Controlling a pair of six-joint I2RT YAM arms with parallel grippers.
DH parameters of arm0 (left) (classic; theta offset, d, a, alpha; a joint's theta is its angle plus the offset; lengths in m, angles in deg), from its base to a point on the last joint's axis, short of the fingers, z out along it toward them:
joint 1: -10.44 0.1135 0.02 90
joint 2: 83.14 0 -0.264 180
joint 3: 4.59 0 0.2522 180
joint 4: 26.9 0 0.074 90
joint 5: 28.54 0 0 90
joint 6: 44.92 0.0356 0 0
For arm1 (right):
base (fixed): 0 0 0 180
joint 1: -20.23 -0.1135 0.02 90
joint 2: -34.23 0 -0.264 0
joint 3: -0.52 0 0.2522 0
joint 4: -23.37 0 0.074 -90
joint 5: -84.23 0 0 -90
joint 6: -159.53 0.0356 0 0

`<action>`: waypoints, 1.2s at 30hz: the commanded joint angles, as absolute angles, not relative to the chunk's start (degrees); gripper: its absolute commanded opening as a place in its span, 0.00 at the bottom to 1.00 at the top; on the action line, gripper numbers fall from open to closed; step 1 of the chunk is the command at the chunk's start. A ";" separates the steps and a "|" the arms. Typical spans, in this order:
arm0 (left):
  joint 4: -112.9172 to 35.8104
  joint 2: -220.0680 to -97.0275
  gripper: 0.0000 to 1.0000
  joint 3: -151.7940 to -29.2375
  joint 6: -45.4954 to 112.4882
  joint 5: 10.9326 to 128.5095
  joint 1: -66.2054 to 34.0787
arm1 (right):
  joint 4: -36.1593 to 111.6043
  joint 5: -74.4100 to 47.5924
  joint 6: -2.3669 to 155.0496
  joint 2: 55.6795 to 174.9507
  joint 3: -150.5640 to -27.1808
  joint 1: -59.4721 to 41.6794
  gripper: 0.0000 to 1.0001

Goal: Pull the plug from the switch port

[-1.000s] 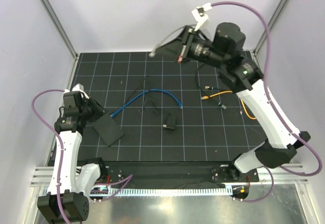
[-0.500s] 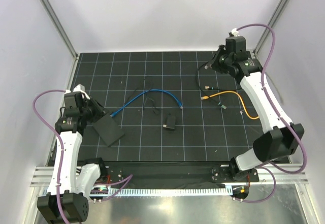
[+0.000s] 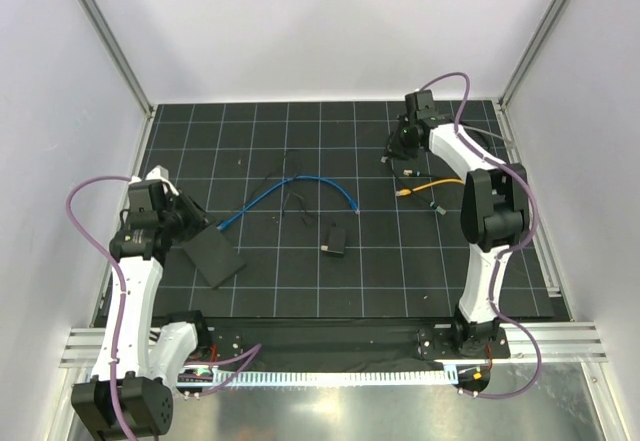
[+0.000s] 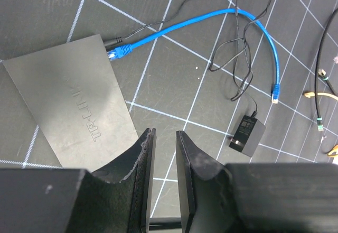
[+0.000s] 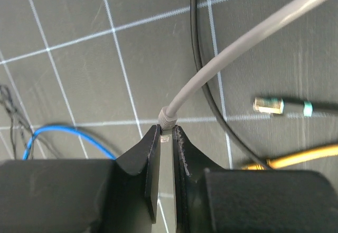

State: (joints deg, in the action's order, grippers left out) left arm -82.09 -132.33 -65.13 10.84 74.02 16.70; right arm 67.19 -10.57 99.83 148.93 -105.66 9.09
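White walls [image 3: 300, 31] and an aluminium frame enclose the black gridded surface [image 3: 300, 271] at which we look down, two arms bolted at its near edge. The right arm [image 3: 490, 211] stretches to the far right of the grid. Its pincer [image 5: 167, 132] is pinched narrow on the booted end of a grey cable [image 5: 222, 66], with a yellow cable [image 5: 306, 155] lying just beside.

The left arm [image 3: 135, 281] stands at the near left. Its pincer [image 4: 165, 135] hangs over the near edge of the switch [image 3: 212, 255], the fingers a narrow gap apart and holding nothing. The switch, a flat matte-black box, lies askew on the grid. From its far corner a blue cable [image 3: 300, 181] curves away across the middle of the surface to a loose end near a small black block [image 3: 335, 240].

The blue plug [image 4: 119, 52] sits seated in its port, touching a thin black lead [image 4: 112, 44] that enters the box beside it.

We judge the box light enough to skid across the mat if the cable is tugged, so it wants bracing from above. The cable itself is soft and will only stretch or kink. The plug is small, rigid and probably latched. The place to take hold, we think, is its moulded body hard against the port, drawn straight out along the cable's line.
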 commanded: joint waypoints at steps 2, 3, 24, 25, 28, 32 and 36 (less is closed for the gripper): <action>-81.09 -133.06 0.27 -65.19 10.62 72.89 16.41 | 64.38 -9.02 100.47 151.03 -111.06 8.46 0.15; -81.09 -133.50 0.27 -65.19 10.54 72.71 16.33 | 64.37 -9.11 100.29 152.43 -111.67 8.45 0.19; -85.75 -140.08 0.34 -66.69 2.55 62.26 16.41 | 67.72 -4.27 98.17 144.19 -104.21 -7.09 0.61; -85.74 -140.44 0.33 -66.43 2.02 62.16 16.41 | 65.45 -4.97 98.70 143.84 -103.68 -10.76 0.61; -85.83 -141.76 0.33 -65.46 0.08 60.33 16.41 | 61.67 -10.07 100.63 144.45 -103.76 -17.79 0.61; -88.72 -142.73 0.33 -65.11 -3.08 54.44 16.50 | 56.47 -17.26 103.80 149.27 -108.32 -24.05 0.60; -89.44 -143.43 0.33 -63.88 -5.28 51.53 16.59 | 52.26 -25.60 110.29 156.39 -113.08 -27.31 0.59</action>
State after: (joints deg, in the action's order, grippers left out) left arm -87.86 -142.98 -64.83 -2.12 56.47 16.50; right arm 58.47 -17.73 103.94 152.69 -109.24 -27.12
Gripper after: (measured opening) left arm 0.328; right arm 0.590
